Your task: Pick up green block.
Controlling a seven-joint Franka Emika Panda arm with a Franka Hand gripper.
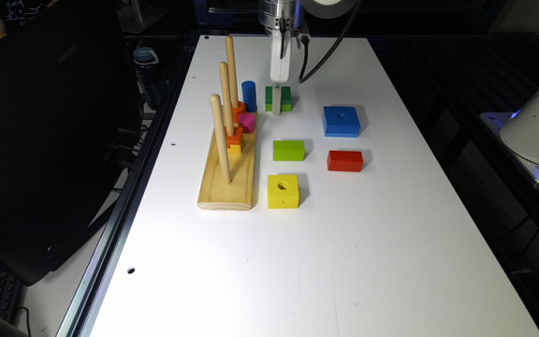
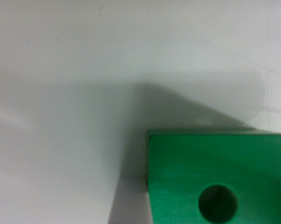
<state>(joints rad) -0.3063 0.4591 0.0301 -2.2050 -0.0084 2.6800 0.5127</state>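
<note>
Gripper [image 1: 276, 99] down over green block [image 1: 284, 97], grip state cannot be told, block flat on white table [image 1: 391, 234], far end, just beside blue cylinder [image 1: 249, 95] and peg board [image 1: 229, 187]

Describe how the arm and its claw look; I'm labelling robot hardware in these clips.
In the exterior view the arm's wrist is a shiny silver metal cylinder. Below it the claw has a white, elongated body ending in a pale grey finger. A black cable loops from the wrist down behind the claw. No markings are readable.

Green block [image 2: 214, 177] on white table [image 2: 84, 70]
</note>
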